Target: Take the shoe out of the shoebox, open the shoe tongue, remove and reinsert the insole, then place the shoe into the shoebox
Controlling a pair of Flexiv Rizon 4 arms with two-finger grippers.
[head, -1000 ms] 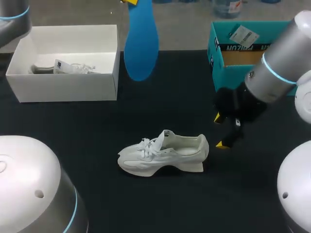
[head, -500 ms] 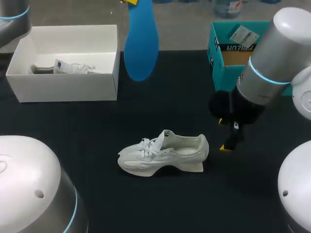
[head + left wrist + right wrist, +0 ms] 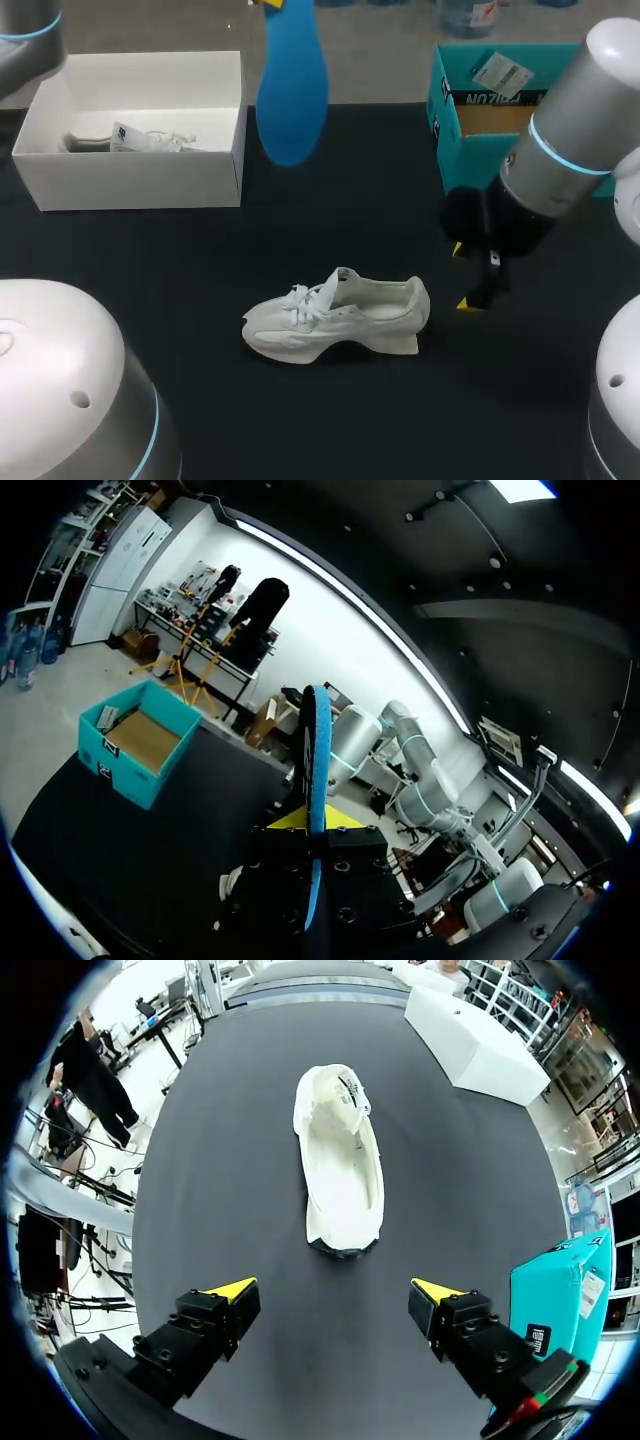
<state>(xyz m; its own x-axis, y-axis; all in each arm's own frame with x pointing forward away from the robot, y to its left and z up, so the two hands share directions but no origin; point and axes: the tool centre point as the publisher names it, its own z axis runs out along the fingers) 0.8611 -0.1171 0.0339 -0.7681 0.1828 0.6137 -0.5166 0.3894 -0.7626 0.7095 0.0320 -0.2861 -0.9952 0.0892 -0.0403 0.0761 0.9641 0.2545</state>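
Observation:
A white shoe (image 3: 335,315) lies on its sole in the middle of the black table, toe to the left. In the right wrist view the shoe (image 3: 342,1165) is just ahead of my right gripper (image 3: 335,1290), heel nearest, its opening facing up. My right gripper (image 3: 465,276) hangs open beside the heel, apart from it. A blue insole (image 3: 291,85) hangs high over the table's far side. In the left wrist view the insole (image 3: 317,780) stands edge-on with my left gripper (image 3: 315,825) shut on it.
A white shoebox (image 3: 225,150) stands at the back left with another white shoe (image 3: 140,140) inside. A teal box (image 3: 470,150) sits at the back right, close behind my right arm. The white shoebox (image 3: 475,1045) lies beyond the shoe's toe.
My right arm has swung slightly and its gripper has drifted a little to the right, staying open. The shoe and the held insole have not moved.

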